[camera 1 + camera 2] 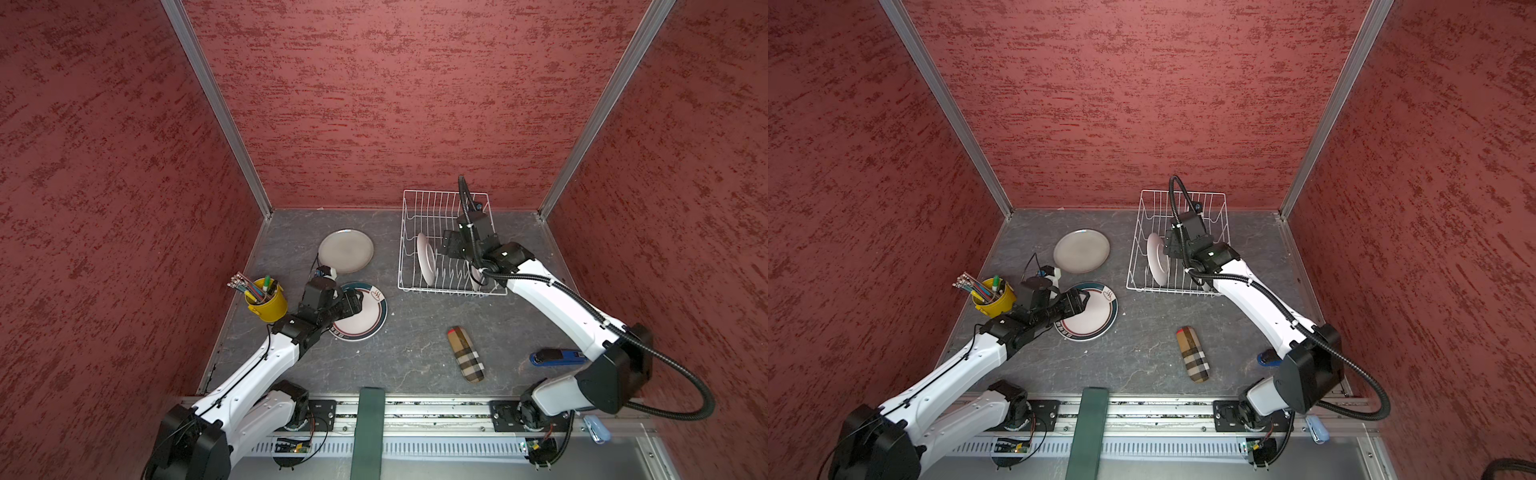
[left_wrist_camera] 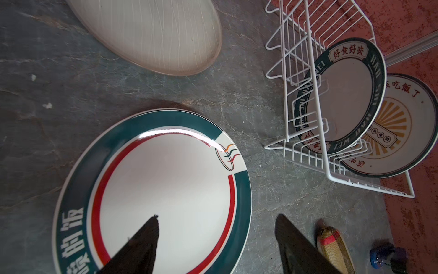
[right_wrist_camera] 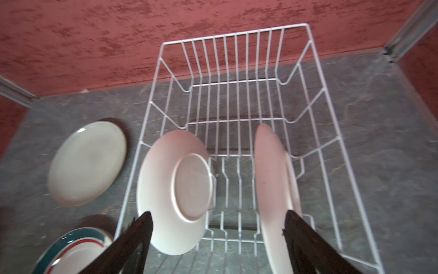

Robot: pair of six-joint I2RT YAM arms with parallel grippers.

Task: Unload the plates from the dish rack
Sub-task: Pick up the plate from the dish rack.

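Observation:
The white wire dish rack (image 1: 428, 191) stands at the back right of the grey table. Two plates stand upright in it: a white one with a dark green lettered rim (image 2: 343, 95) and an orange sunburst one (image 2: 398, 132). My right gripper (image 3: 219, 213) hovers open above the rack, with the backs of both plates (image 3: 175, 189) (image 3: 272, 189) showing between its fingers. A plain grey-beige plate (image 1: 345, 251) lies flat on the table. In front of it lies a green-rimmed plate (image 1: 370, 316). My left gripper (image 2: 218, 219) is open just over that plate's rim, holding nothing.
A yellow cup of pens (image 1: 266, 301) stands close by the left arm. A plaid case (image 1: 465, 353) and a blue stapler (image 1: 555, 357) lie at the front right. Red walls close in the table (image 1: 415, 332) on three sides, and the rack sits near the back wall.

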